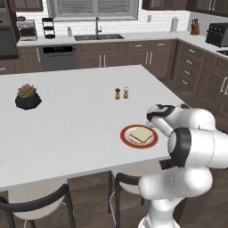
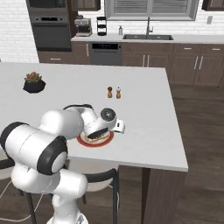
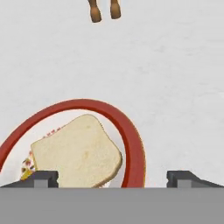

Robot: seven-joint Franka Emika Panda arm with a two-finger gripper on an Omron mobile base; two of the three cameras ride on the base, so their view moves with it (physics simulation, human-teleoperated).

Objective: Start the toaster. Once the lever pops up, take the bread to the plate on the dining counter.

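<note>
The task looks all but finished: the one slice of bread (image 1: 141,134) lies flat on the single red-rimmed plate (image 1: 124,136), inside the rim, and the plate sits on the wide white dining surface (image 1: 67,120) near its near right corner. The tool (image 3: 113,178) hangs just above the plate's right side with its two dark fingertips (image 3: 43,178) spread wide and nothing between them; the slice is free of it, lying to the left between and beyond the tips in the hand view. What is left, by my judgement, is only to lift the arm clear without nudging the slice or plate. The toaster (image 1: 217,34) appears to be the dark box on the far right worktop, too small to tell whether its lever is up. By count: one slice, one plate, two small shakers (image 1: 121,93) side by side in the middle of the surface and well apart from the plate, one potted plant (image 1: 27,96) in a dark bowl toward the far left, and two chairs (image 1: 38,205) tucked under the near edge.
</note>
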